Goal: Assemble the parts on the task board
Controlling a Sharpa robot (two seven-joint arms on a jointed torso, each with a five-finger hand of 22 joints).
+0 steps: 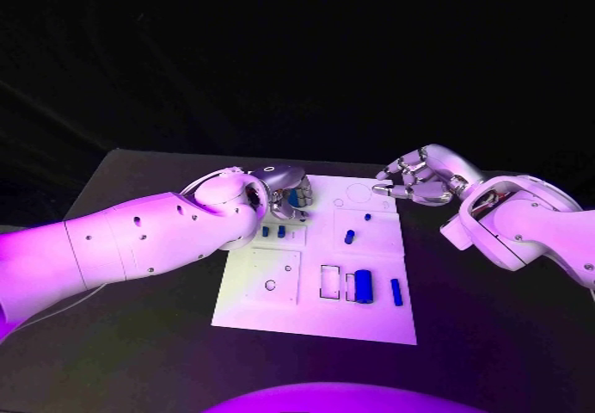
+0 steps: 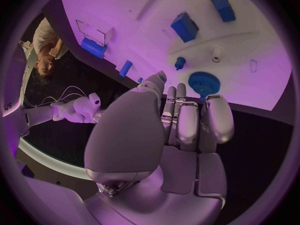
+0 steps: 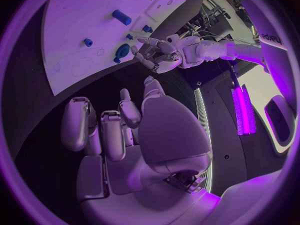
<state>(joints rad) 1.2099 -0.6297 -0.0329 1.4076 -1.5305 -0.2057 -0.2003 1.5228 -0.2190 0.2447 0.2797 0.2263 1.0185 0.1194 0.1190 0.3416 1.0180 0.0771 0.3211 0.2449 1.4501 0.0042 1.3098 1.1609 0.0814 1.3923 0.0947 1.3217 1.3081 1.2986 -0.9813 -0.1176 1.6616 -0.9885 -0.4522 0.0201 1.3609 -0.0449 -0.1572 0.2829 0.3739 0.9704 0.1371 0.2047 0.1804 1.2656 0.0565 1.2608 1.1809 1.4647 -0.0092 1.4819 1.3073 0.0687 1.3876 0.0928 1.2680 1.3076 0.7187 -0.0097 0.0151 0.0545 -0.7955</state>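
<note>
My left hand (image 1: 283,191) sits over the task board (image 1: 279,297) at its upper left corner, about 10 o'clock from the board's middle; in the left wrist view the fingers (image 2: 187,122) are curled inward and close together, tips just above the blue gear (image 2: 203,82); I cannot tell whether they touch it, and I see nothing held.

Progress, as a judgement: early to middle. The gear seems seated flat on the board; a small blue peg (image 2: 180,62) stands in it just beside the gear; the rest looks loose. Two small blue blocks (image 1: 272,231) lie at about 9 o'clock; a short blue piece (image 1: 351,236) lies near the middle; the large blue cylinder (image 1: 364,285) rests at about 5 o'clock beside an empty rectangular recess (image 1: 330,281); a thin blue bar (image 1: 397,292) lies further right. Outlined circles (image 1: 366,189) near 1 o'clock hold nothing; so most seats are still to fill.

The board itself: white, flat, rectangular, marked with square and round outlines; parts are small, blue, smooth.

My right hand (image 1: 420,182) hovers at the board's upper right corner, about 1 o'clock, off its edge; fingers curled inward, loosely closed, with nothing in them as far as the right wrist view shows.
</note>
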